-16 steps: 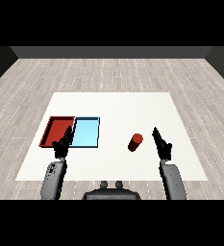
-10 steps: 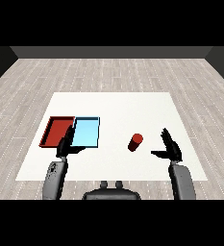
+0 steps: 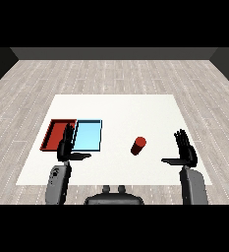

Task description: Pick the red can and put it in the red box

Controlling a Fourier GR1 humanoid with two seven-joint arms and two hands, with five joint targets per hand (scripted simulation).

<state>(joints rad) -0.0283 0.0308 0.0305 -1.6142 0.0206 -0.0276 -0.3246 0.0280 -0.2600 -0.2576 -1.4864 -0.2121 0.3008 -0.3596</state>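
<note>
My left hand (image 3: 66, 146) sits in front of the near edges of the red tray (image 3: 53, 134) and the blue tray (image 3: 88, 135), so it hides a bit of both. My two grey arms are cut off at the bottom of the frame, one at the lower left and one at the lower right. My left hand points up with its fingers straight and its thumb sticking out toward the middle, and it holds nothing. My right hand (image 3: 185, 150) is at the right of the frame, also pointing up, fingers spread and straight, thumb reaching out toward the middle, and it holds nothing too. The red can (image 3: 138, 145) stands on the white table (image 3: 116, 108) near the middle of the frame, between my hands but closer to my right one, and well apart from the trays. The trays lie side by side, touching, at the left. Around the table is a grey wood floor (image 3: 111, 74), with a dark wall at the top.
</note>
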